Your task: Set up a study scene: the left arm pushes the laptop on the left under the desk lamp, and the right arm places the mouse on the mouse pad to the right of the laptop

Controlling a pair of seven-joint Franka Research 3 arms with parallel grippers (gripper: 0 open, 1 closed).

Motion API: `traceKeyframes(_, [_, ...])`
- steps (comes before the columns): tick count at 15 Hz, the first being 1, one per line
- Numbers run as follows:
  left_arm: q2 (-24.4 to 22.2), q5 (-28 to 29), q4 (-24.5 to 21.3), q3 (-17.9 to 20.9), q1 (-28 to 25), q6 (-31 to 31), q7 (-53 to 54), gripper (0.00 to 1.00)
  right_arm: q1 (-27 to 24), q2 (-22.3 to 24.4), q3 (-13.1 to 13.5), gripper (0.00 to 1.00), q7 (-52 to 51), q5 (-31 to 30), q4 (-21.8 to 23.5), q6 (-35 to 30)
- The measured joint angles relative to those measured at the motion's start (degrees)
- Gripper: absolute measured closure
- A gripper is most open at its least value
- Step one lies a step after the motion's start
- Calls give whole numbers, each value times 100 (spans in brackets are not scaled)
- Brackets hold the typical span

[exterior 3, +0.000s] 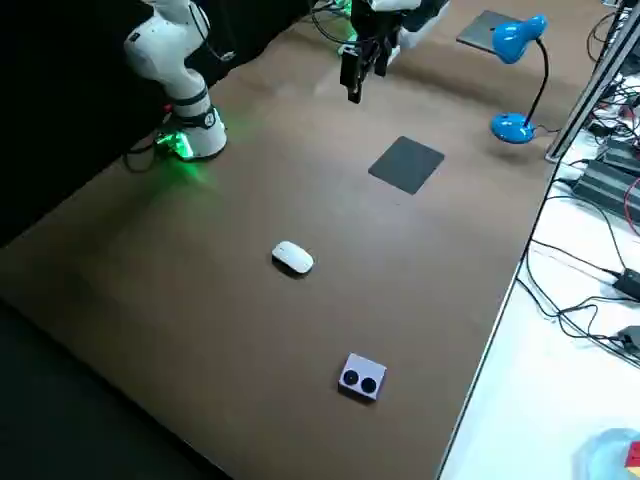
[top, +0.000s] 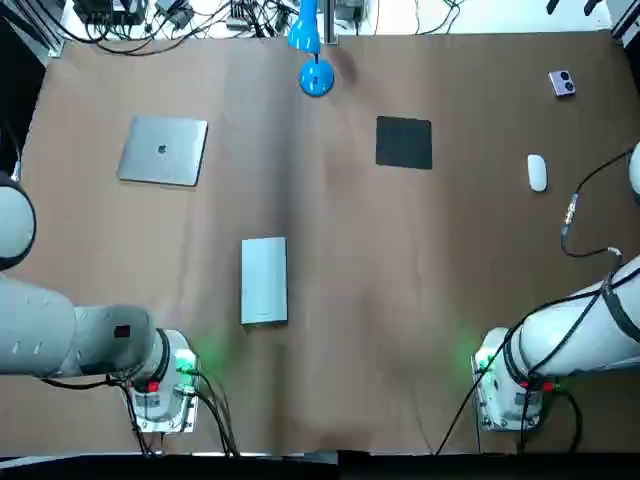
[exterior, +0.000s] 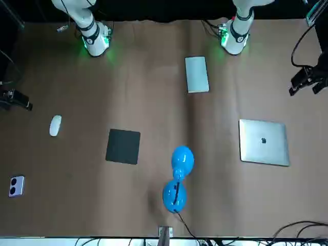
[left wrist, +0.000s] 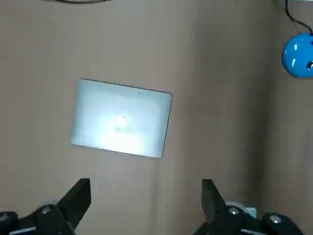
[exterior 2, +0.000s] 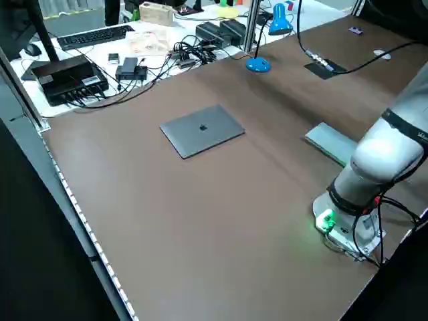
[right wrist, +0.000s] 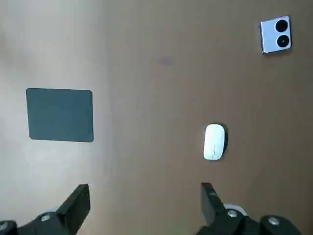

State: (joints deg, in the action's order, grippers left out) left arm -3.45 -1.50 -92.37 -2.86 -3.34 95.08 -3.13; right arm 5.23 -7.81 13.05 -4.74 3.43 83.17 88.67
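Left gripper [left wrist: 145, 188], wide open and empty, faced the closed silver laptop [left wrist: 121, 118]; right gripper [right wrist: 144, 191], likewise, faced the white oval mouse [right wrist: 214, 141], seemingly readying approach.

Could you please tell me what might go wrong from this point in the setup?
1. The laptop lies slightly skewed; pushed off-centre by the left gripper, it may rotate or knock the desk lamp base.
2. The mouse is small and rounded, so the open jaws of the right gripper might slip off it.
3. The loose cable hanging near the mouse could snag it.
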Motion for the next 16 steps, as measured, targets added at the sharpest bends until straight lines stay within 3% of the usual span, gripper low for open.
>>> traceKeyframes(11, [-105, 0, -191, 28, -99, 114, -64, 0, -24, -52, -4, 0, 16, 0, 41, 17])
traceKeyframes(16, [-72, 0, -315, 41, -358, 190, -746, 0, -180, -696, -5, 0, 16, 0, 248, 73])
